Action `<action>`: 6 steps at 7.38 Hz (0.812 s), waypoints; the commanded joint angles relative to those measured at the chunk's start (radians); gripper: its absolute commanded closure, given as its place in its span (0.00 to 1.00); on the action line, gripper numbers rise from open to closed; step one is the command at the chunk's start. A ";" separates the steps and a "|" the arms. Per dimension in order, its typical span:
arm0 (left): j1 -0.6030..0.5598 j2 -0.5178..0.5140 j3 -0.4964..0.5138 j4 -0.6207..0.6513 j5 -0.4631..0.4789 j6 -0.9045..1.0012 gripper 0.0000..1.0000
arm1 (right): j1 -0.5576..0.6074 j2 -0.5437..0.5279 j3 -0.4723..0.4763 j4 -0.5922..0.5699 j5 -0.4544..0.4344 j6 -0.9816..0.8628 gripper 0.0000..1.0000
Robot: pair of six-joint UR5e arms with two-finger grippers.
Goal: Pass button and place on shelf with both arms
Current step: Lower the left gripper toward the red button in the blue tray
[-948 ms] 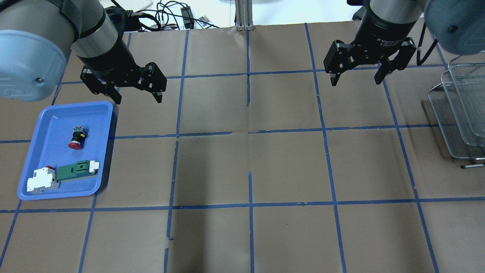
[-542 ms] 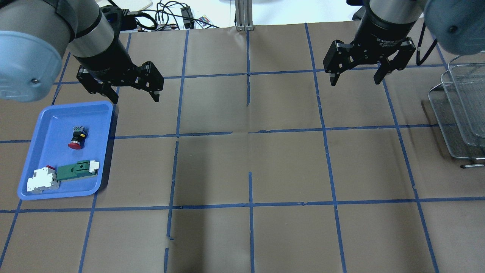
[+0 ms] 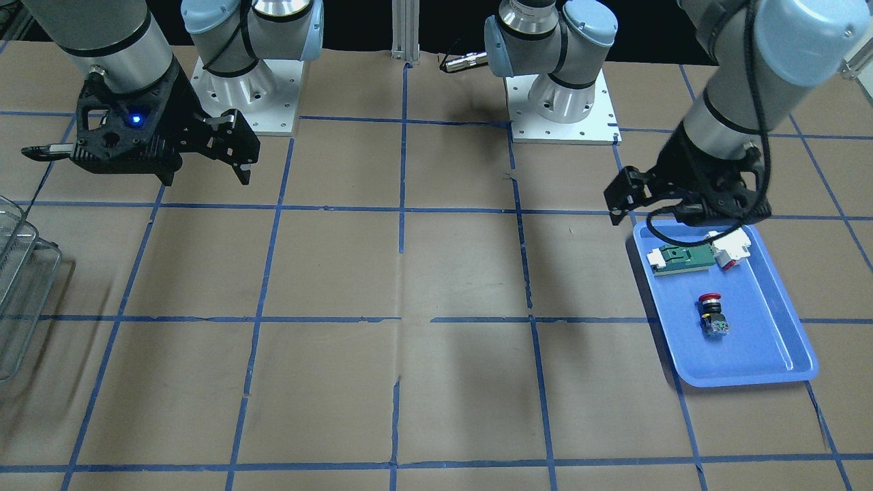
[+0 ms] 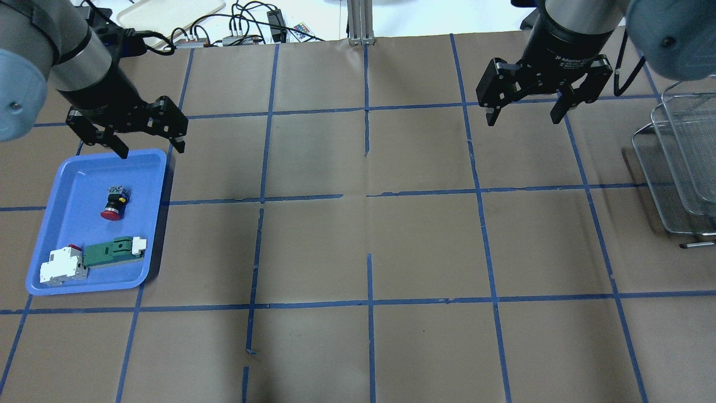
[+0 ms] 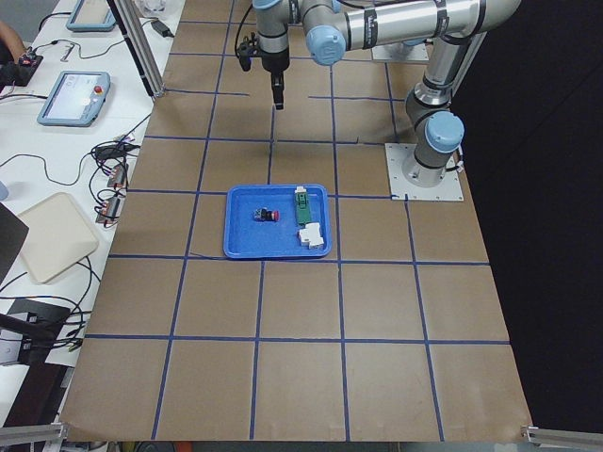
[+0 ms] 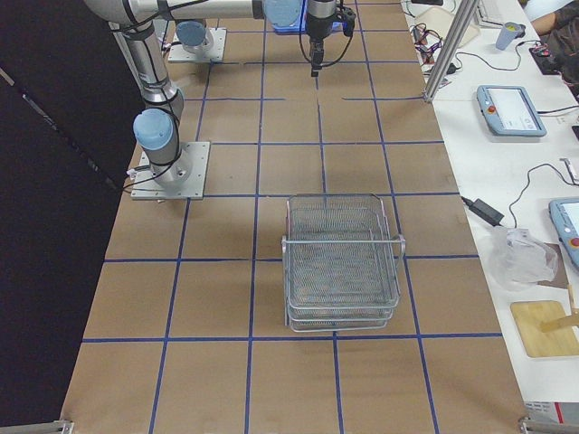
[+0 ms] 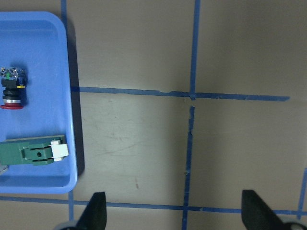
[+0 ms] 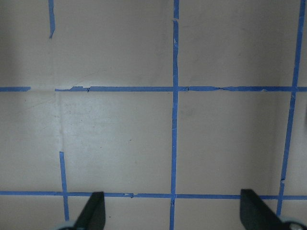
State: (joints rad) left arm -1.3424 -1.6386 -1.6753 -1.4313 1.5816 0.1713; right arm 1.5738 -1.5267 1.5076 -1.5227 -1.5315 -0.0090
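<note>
Beside the tray, up high: the left arm is reaching for the pick and nothing is held yet.

The left gripper (image 4: 150,149) hangs with its jaws spread wide and empty. Its wrist view shows the blue tray (image 4: 75,179) off to one side, so it is not yet over the button (image 4: 113,204). The button lies on its side in the tray, red cap toward the robot, apart from the green block (image 4: 112,252). The right gripper (image 4: 522,120) is likewise wide open and empty above bare table, near the shelf (image 4: 679,184) at the table's right end. I judge this to be the approach before the first grasp. The next move calls for sliding sideways over the button, setting the jaws across its black body, and coming down clear of the block. After closing, the left arm would carry it mid-table for the hand-over.
</note>
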 commanded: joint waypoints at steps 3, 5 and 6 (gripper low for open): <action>0.287 -0.198 -0.201 0.465 0.000 0.472 0.06 | -0.003 -0.001 -0.006 0.003 -0.047 -0.035 0.00; 0.345 -0.278 -0.205 0.515 -0.011 0.520 0.06 | -0.009 0.002 -0.020 -0.005 -0.039 -0.037 0.00; 0.368 -0.312 -0.189 0.515 -0.003 0.534 0.06 | -0.008 0.002 -0.008 0.002 -0.038 -0.034 0.00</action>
State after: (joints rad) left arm -1.0105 -1.9045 -1.8736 -0.9307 1.5746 0.6784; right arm 1.5671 -1.5259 1.4919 -1.5250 -1.5691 -0.0437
